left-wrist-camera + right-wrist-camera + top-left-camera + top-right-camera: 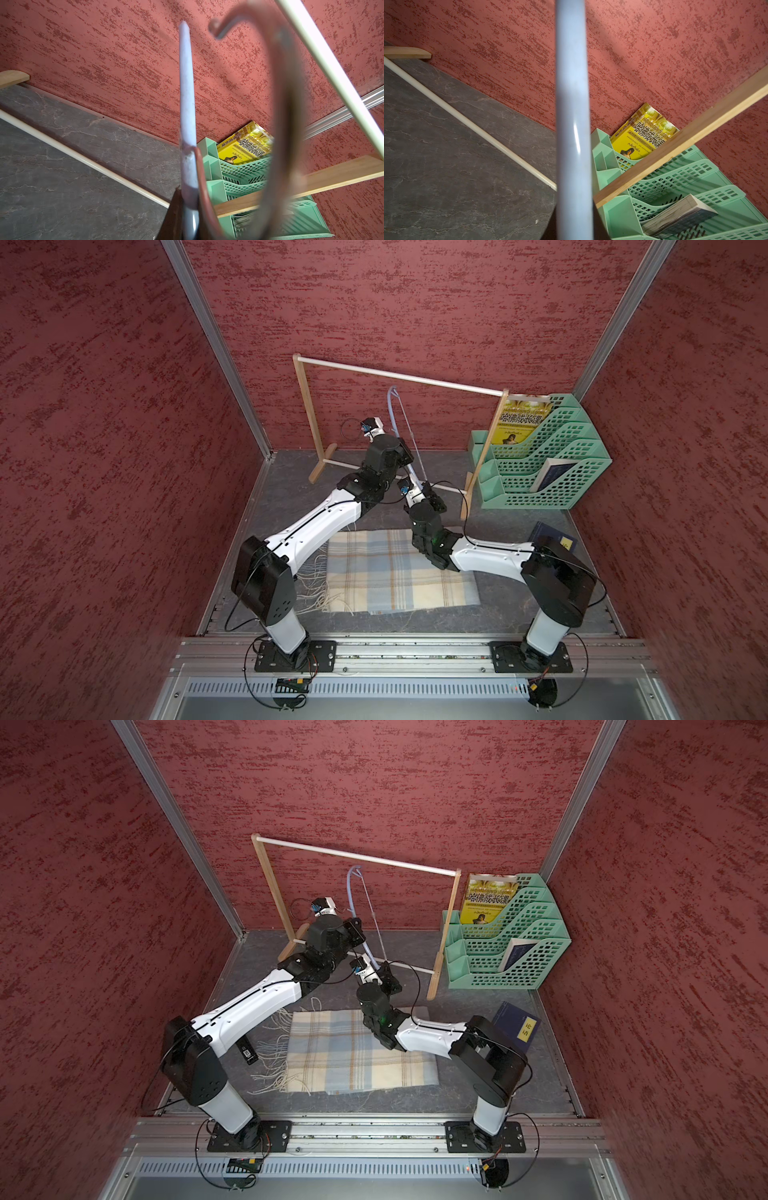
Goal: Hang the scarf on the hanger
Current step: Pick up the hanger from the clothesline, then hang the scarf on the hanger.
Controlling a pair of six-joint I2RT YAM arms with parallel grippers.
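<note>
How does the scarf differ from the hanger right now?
The scarf lies folded flat on the table, untouched; the hanger is held up on end by the left gripper and right gripper. The scarf is broad, soft plaid cloth; the hanger is a thin, rigid-looking plastic frame. Both carry pale blue.

We log this as a robotics lab test cell: red textured wall panels [415, 302] in aluminium framing [217, 352] enclose a grey marble-look worktop [498, 614]. Two robot arms [307, 526] are bolted to a slotted rail [415, 651]. Staged household props: wooden rack [305, 406], green file organiser [582, 472], books [519, 423].
</note>
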